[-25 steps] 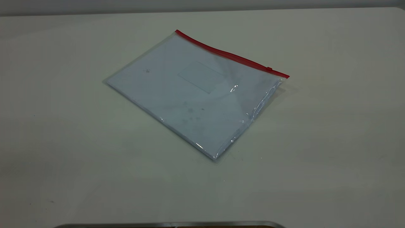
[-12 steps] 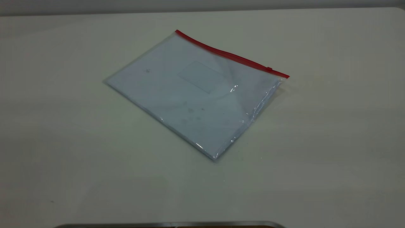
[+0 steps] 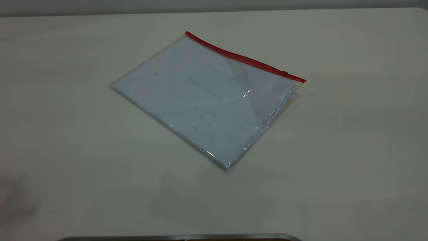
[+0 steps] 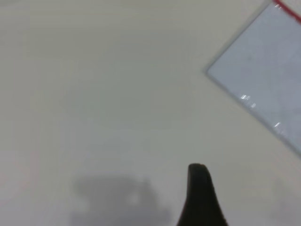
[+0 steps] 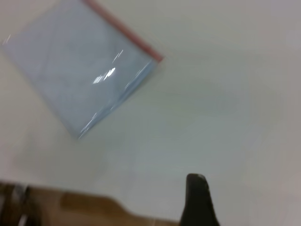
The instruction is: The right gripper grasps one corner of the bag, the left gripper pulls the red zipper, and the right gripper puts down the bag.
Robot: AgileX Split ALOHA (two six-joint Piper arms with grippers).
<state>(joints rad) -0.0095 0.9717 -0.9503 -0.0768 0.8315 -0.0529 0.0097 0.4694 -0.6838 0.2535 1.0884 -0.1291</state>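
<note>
The bag (image 3: 207, 97) lies flat on the white table, turned at an angle, with pale blue-white sheets inside. The red zipper (image 3: 240, 58) runs along its far long edge, with the slider tab (image 3: 284, 72) near the right corner of the bag (image 3: 301, 81). Neither gripper shows in the exterior view. In the left wrist view only one black tip of the left gripper (image 4: 200, 197) shows, above bare table, well apart from the bag (image 4: 268, 75). In the right wrist view only one black tip of the right gripper (image 5: 197, 200) shows, far from the bag (image 5: 80, 66) and its red zipper (image 5: 124, 30).
A metal rim (image 3: 180, 237) runs along the table's front edge. The table's back edge meets a grey wall. A brown surface (image 5: 84, 207) beyond the table edge shows in the right wrist view. A blurred dark shadow (image 3: 16, 201) lies on the table at front left.
A faint dark shadow has appeared on the table at the front left, and another in front of the bag. The bag has not moved.
</note>
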